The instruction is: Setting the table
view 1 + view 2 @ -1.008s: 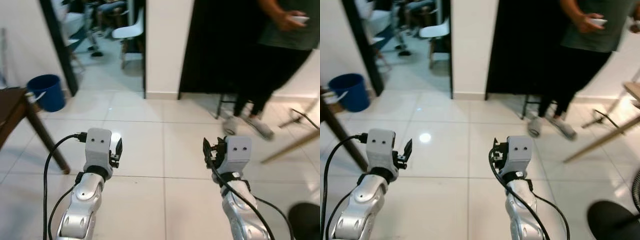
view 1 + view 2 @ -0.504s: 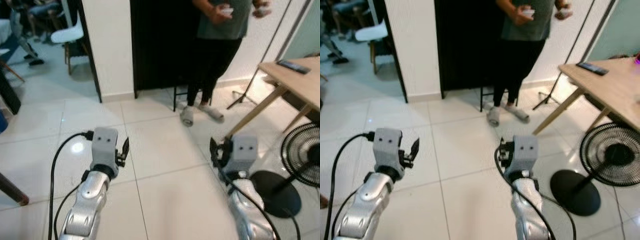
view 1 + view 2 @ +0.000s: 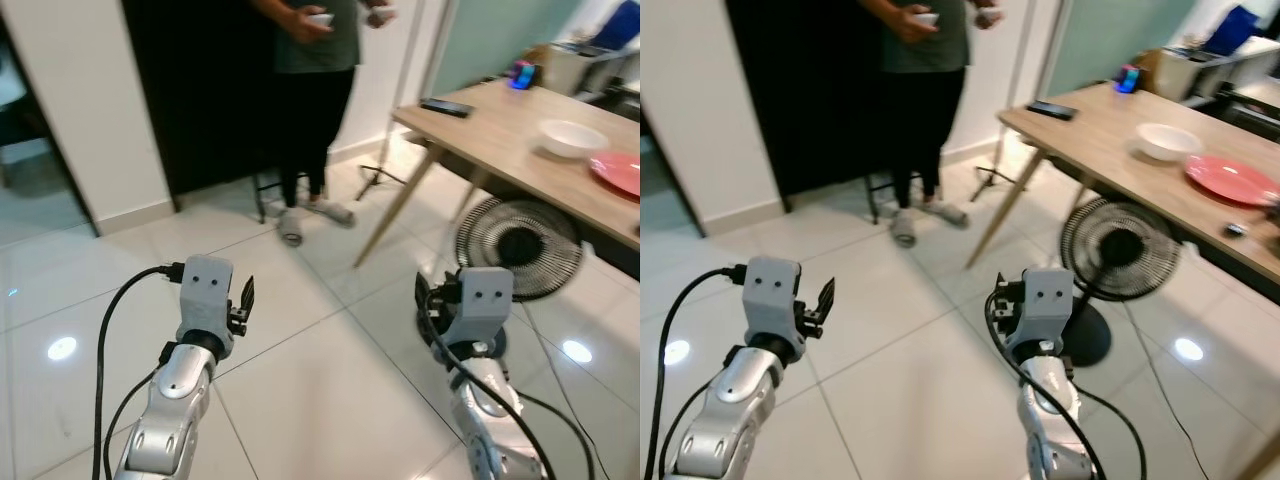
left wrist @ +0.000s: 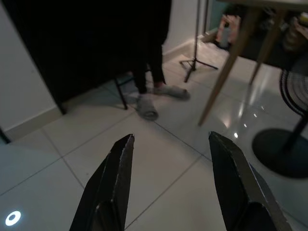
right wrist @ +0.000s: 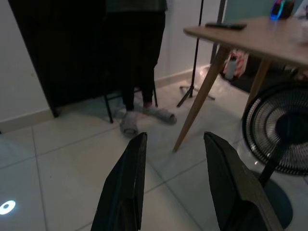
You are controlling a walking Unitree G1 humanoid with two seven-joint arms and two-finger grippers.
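Glossy white tiles, pale wooden table (image 3: 1110, 135), round white bowl (image 3: 1167, 141); both claws spread, empty

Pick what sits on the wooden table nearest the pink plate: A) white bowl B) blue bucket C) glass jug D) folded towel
A: the white bowl rests on the wooden table just beside the pink plate, apart from it.
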